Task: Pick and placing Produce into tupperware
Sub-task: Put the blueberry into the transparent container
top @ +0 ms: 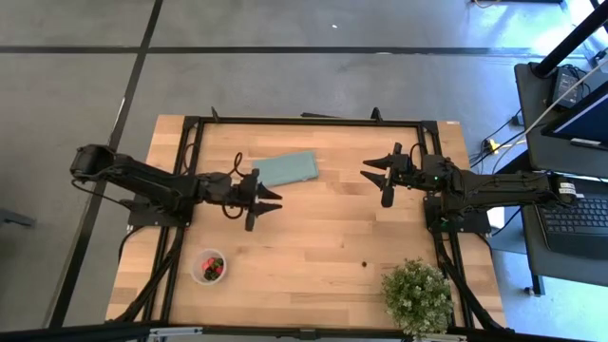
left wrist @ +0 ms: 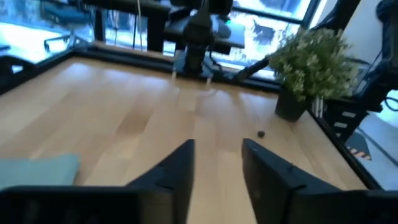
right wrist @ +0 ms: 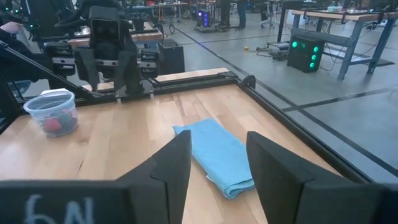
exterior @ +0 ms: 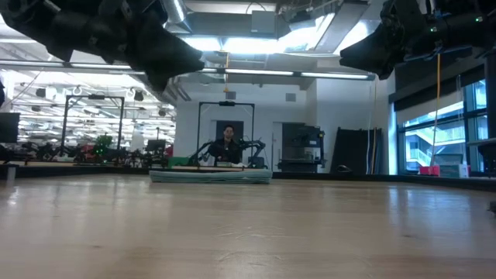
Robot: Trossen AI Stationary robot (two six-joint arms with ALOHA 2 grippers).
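Observation:
The tupperware (top: 209, 267), a small clear round cup, stands on its base near the table's front left. It holds red and dark pieces of produce (top: 213, 268), and the right wrist view shows red produce in the tupperware (right wrist: 53, 112) too. One dark piece of produce (top: 365, 260) lies loose on the wood near the front right and shows as a dark piece (left wrist: 261, 133) in the left wrist view. My left gripper (top: 275, 200) hovers open over the table's middle left, nothing between its fingers (left wrist: 180, 171). My right gripper (top: 366, 171) hovers open at the middle right, also with nothing in it.
A teal folded cloth (top: 288, 169) lies flat toward the far side, between the two grippers. A bushy green potted plant (top: 418, 296) stands at the front right corner, close to the loose dark piece. A black frame (top: 304, 121) runs along the table's edges.

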